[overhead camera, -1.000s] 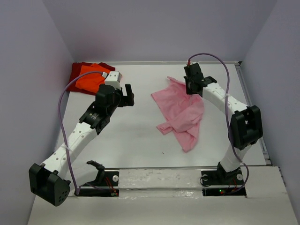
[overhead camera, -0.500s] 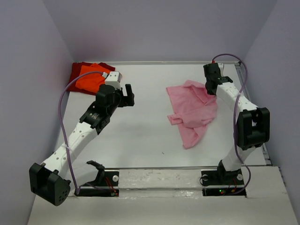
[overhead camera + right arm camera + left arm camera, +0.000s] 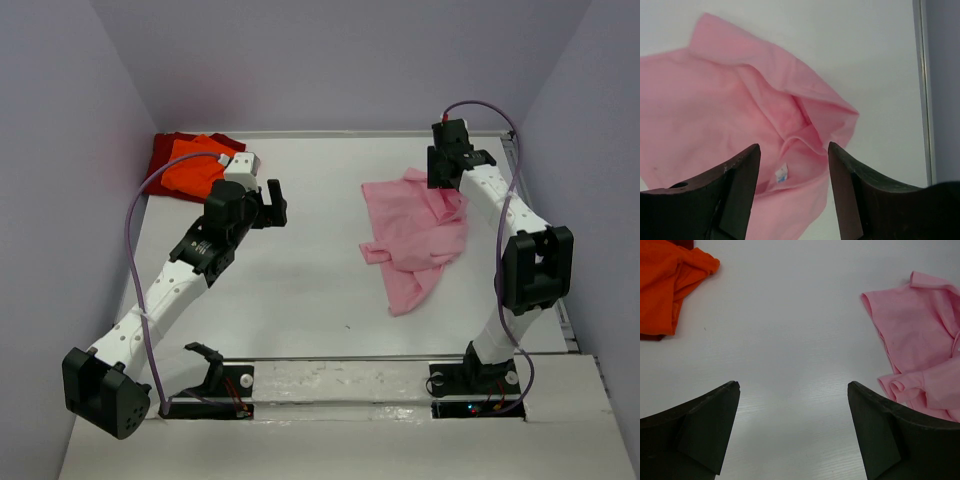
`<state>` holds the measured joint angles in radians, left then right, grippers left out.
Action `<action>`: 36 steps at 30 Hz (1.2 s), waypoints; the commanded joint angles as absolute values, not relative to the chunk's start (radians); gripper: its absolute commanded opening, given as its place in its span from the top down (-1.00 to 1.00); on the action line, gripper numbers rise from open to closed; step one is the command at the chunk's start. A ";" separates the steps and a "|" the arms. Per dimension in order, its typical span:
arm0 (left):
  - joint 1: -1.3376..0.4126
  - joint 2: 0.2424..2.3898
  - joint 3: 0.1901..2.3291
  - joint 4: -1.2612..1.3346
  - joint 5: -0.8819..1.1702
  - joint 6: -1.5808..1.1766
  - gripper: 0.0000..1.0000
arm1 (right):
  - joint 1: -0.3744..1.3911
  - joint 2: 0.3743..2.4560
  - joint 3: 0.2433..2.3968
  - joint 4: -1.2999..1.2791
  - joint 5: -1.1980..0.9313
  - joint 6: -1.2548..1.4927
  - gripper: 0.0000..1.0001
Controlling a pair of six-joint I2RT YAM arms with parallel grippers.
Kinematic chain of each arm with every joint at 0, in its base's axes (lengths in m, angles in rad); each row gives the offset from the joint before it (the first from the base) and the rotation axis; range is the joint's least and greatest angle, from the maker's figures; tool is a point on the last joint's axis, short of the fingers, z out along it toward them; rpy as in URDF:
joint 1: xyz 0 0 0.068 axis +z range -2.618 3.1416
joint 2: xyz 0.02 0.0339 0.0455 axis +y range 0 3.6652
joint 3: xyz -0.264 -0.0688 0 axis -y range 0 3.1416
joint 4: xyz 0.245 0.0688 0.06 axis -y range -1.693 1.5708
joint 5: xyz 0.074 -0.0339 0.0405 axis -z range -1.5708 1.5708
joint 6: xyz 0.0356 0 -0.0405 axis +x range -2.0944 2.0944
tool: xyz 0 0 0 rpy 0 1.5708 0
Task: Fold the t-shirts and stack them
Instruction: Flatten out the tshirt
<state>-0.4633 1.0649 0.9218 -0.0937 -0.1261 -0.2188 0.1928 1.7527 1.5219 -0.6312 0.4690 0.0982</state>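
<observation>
Looking down from the top camera, the pink t-shirt [image 3: 415, 235] lies crumpled on the right half of the white table [image 3: 300, 290], one sleeve bunched toward the middle and a long flap trailing toward the near edge. The right gripper [image 3: 441, 180] hangs over the shirt's far right corner. Its tips do not touch the cloth. The orange t-shirt [image 3: 190, 170] sits in the far left corner on top of the dark red t-shirt [image 3: 163, 150], which shows behind and beside it. The left gripper [image 3: 268, 204] hovers over bare table near that pile, well apart from the pink shirt.

In the left wrist view, the left gripper [image 3: 793, 385] has its jaws spread wide with nothing between them but table. The orange t-shirt [image 3: 665, 280] fills the upper left, with slivers of dark red at its top and lower edges, and the pink t-shirt [image 3: 920, 330] shows at the right.

In the right wrist view, the right gripper [image 3: 792, 146] is released — its two dark fingers stand apart and the pink t-shirt [image 3: 715, 100] lies slack beneath them, not pinched. A raised fold of cloth runs between the fingers, and the small pale neck label [image 3: 781, 173] shows in the gap — just above the fold. A metal strip [image 3: 920, 75] borders the table at the right.
</observation>
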 commanded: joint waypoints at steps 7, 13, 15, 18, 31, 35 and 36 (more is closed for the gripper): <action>-0.462 1.055 0.913 -0.051 -0.113 -0.216 -0.97 | 0.241 2.127 1.934 -0.589 0.304 -0.041 -0.23; -0.453 1.051 0.913 -0.054 -0.138 -0.210 -0.97 | 0.250 2.273 2.057 -0.578 0.279 -0.028 -0.22; -0.449 1.055 0.914 -0.054 -0.127 -0.212 -0.97 | 0.250 2.321 2.100 -0.583 0.287 -0.037 -0.22; -0.446 1.057 0.916 -0.057 -0.126 -0.210 -0.97 | 0.259 2.347 2.120 -0.581 0.301 -0.043 -0.22; -0.428 1.066 0.914 -0.051 -0.100 -0.216 -0.97 | 0.259 2.372 2.114 -0.554 0.356 -0.080 -0.03; -0.428 1.068 0.914 -0.049 -0.095 -0.218 -0.97 | 0.259 2.373 2.100 -0.545 0.371 -0.083 0.13; -0.426 1.068 0.914 -0.049 -0.094 -0.219 -0.97 | 0.259 2.375 2.100 -0.545 0.373 -0.083 0.23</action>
